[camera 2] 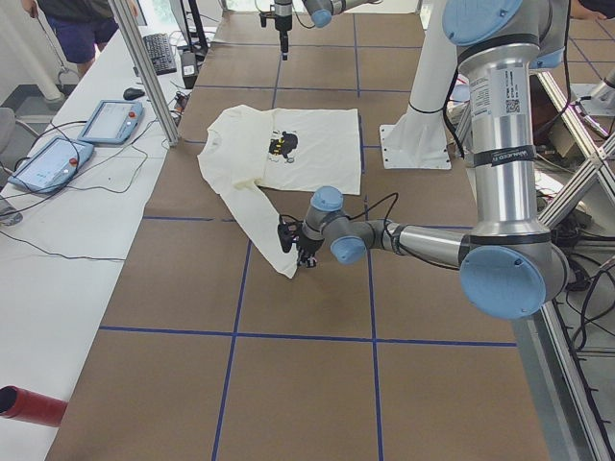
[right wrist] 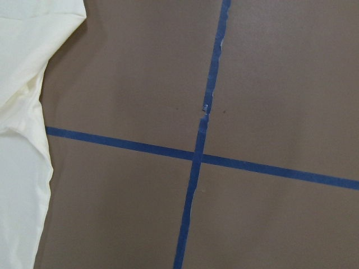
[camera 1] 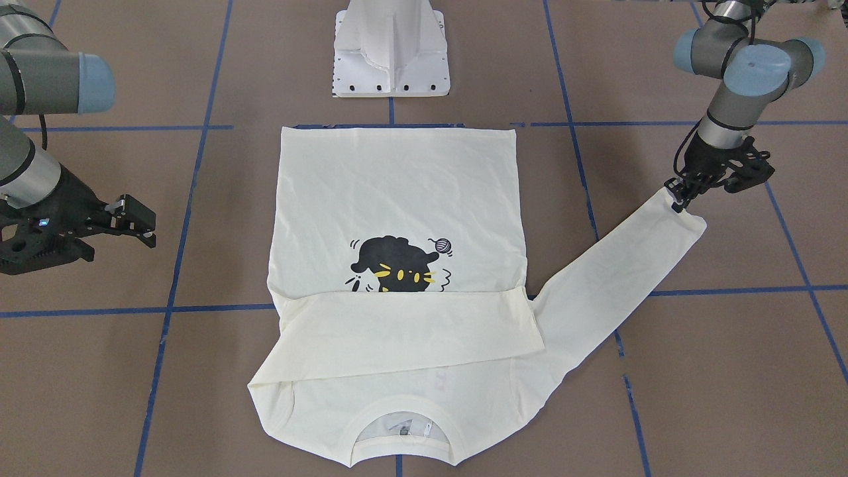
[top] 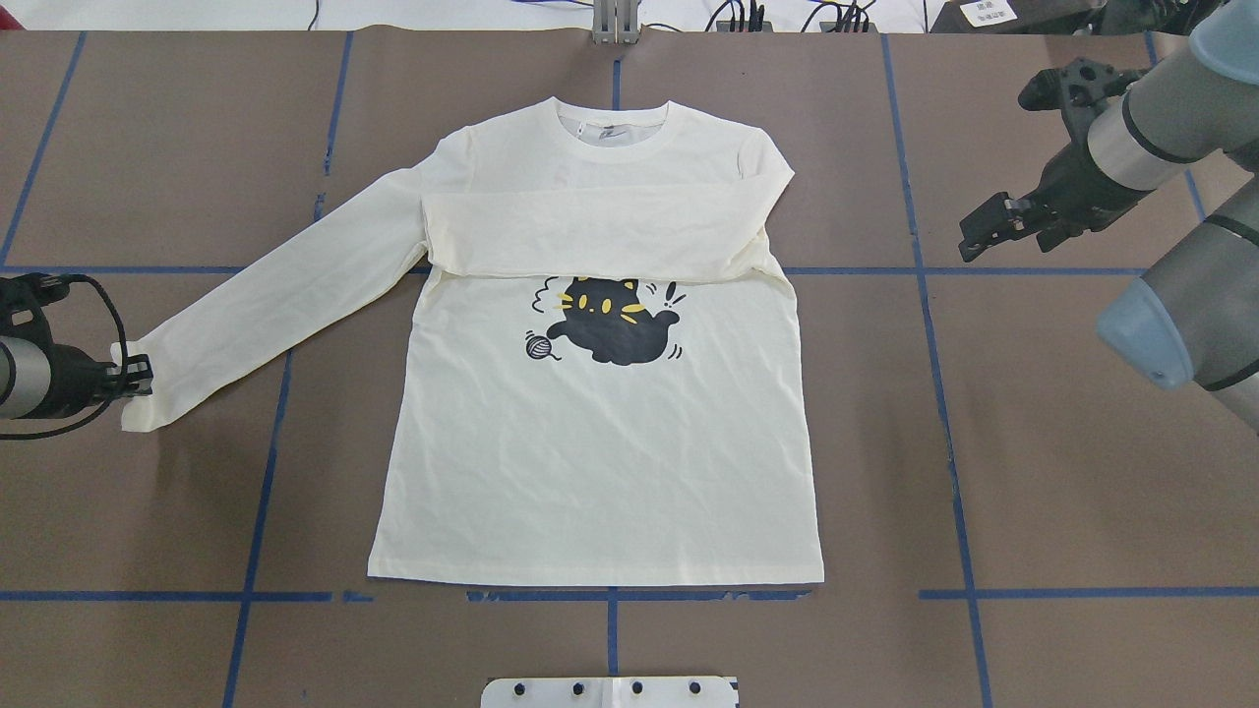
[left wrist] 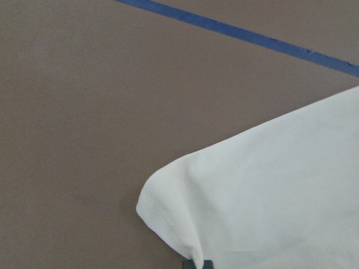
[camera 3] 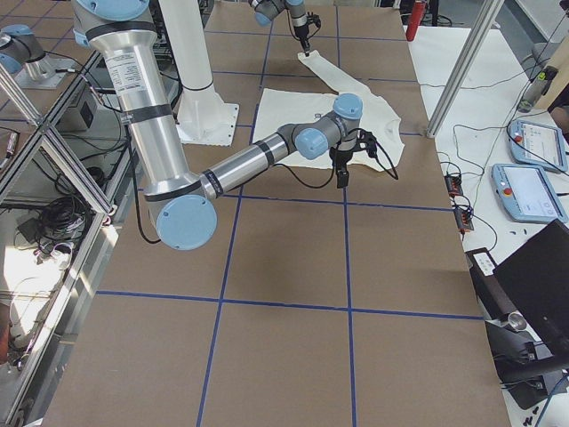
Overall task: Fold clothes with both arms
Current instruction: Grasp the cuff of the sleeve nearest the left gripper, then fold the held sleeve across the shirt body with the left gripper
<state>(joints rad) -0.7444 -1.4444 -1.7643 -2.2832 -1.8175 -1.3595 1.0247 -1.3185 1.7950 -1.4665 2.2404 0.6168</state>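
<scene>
1. Collar (camera 1: 404,445): bottom centre of the front-facing view, nearest that camera. The shirt (camera 1: 397,192) lies flat on the table (camera 1: 729,371), print up, hem toward the top of the frame.
2. One sleeve (camera 1: 411,331) already lies folded straight across the chest, just below the cat print.
3. The other sleeve (camera 1: 609,285) is laid out, running from the shoulder at lower centre-right diagonally up to the cuff (camera 1: 689,222) at middle right.
4. Left gripper (camera 1: 679,197): clenched on the middle of the cuff's end edge. The left wrist view shows a dark fingertip at the cloth edge.
5. Right gripper (camera 1: 140,224): middle left of the frame, jaws apart, holding nothing, well apart from the shirt.
6. Key relation: the sleeve's long axis points from the left gripper down and left toward the body. The left arm alone is near it, so folding likely means carrying the cuff inward along that line and laying it over the folded sleeve.
7. Risk, as I judge it: a mid-cuff pinch may let the cuff twist or slip.
</scene>
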